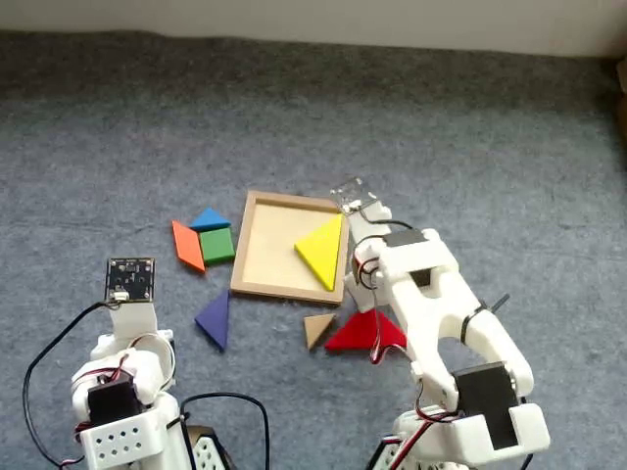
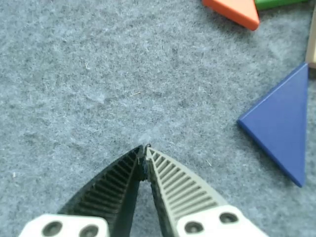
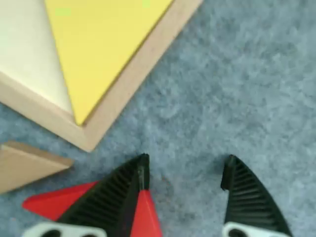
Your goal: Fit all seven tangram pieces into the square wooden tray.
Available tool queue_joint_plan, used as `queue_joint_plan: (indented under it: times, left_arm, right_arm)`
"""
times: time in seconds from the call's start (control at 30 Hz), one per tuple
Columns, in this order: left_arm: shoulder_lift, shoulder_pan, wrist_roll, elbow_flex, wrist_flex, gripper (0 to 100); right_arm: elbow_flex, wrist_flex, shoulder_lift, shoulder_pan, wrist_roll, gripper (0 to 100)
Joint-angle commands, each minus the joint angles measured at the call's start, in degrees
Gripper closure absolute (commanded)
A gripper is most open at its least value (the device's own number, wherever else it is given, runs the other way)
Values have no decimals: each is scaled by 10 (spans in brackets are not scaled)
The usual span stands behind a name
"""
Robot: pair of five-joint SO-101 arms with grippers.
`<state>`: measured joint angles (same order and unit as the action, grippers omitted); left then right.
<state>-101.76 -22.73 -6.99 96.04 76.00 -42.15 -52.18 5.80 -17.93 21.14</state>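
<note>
So only one piece is in the square wooden tray [image 1: 284,291] right now: the big yellow triangle [image 1: 323,250], lying flat against the side of the tray nearest the right arm, with one tip pointing into the near corner. The other six are out on the grey carpety surface [image 1: 470,147].

On the far side of the tray from that arm there's a tight little cluster. It has an orange parallelogram [image 1: 187,245], a green square [image 1: 217,245] touching it, and a small light blue triangle [image 1: 210,218] just above the square. A dark blue triangle [image 1: 215,317] sits on its own below them, near the tray's corner. Just below the tray's front edge are a small tan triangle [image 1: 316,328] and, right beside it, a red triangle [image 1: 353,335], partly under the right arm.

The right claw [image 3: 187,158] has its fingers spread apart with nothing between them. It's over bare carpet just outside the tray's near corner, and one finger overlaps the red triangle. The left claw [image 2: 145,148] is closed with its tips together, empty, over bare carpet with the dark blue triangle off to the side.
</note>
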Motion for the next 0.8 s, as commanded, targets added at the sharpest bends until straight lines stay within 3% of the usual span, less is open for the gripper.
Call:
queue_joint_plan:
  times: [0.0, 0.27, 0.6, 0.77]
  left_arm:
    - [-26, -4, 4, 11, 3, 993]
    - [-26, -4, 4, 11, 3, 993]
    - [-26, -4, 4, 11, 3, 993]
    - [-26, -4, 4, 11, 3, 993]
  right_arm:
    - [21, -45, 2, 27, 55, 768]
    - [26, -102, 12, 69, 62, 768]
    - [-67, -122, 277, -18, 59, 721]
    - [-133, -116, 282, -49, 59, 659]
